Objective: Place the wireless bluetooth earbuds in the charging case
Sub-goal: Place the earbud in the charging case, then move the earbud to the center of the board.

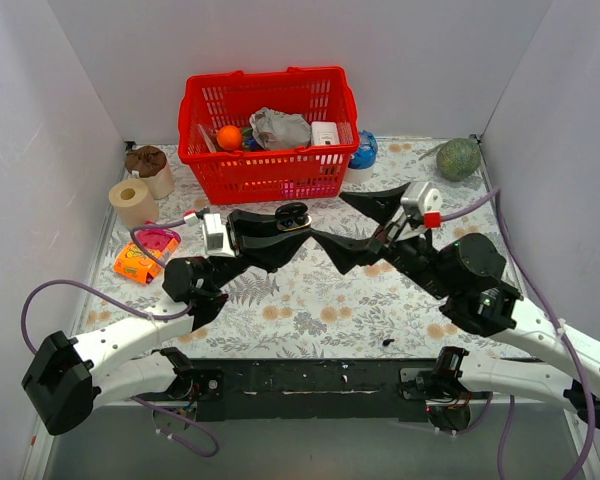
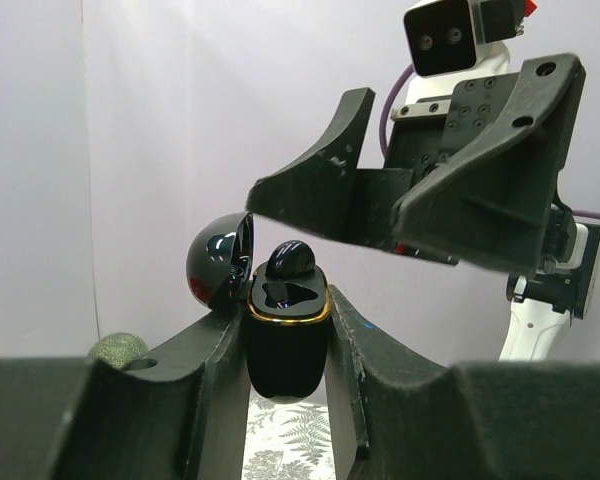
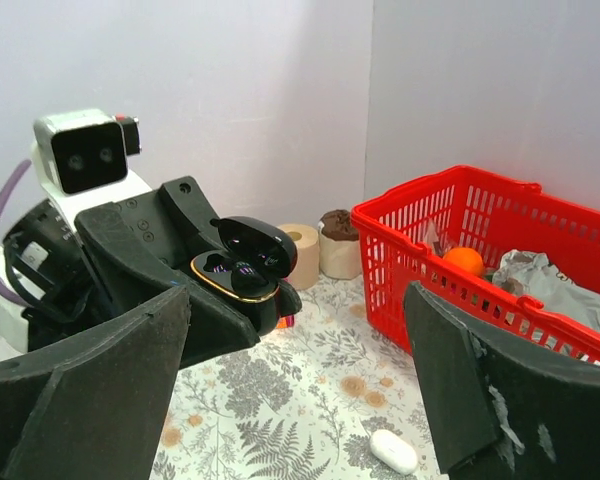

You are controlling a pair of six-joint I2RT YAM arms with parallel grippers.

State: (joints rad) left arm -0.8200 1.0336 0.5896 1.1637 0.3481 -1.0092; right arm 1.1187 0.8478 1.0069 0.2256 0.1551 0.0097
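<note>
left gripper [image 2: 283, 312], clasped charging case [image 2: 285, 358] (open)

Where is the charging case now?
The charging case is at the centre of the top view, held in the left gripper with its lid open, just in front of the red basket.

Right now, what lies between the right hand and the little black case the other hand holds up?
Nothing: in the top view the open right hand faces the charging case across a bare gap.
</note>
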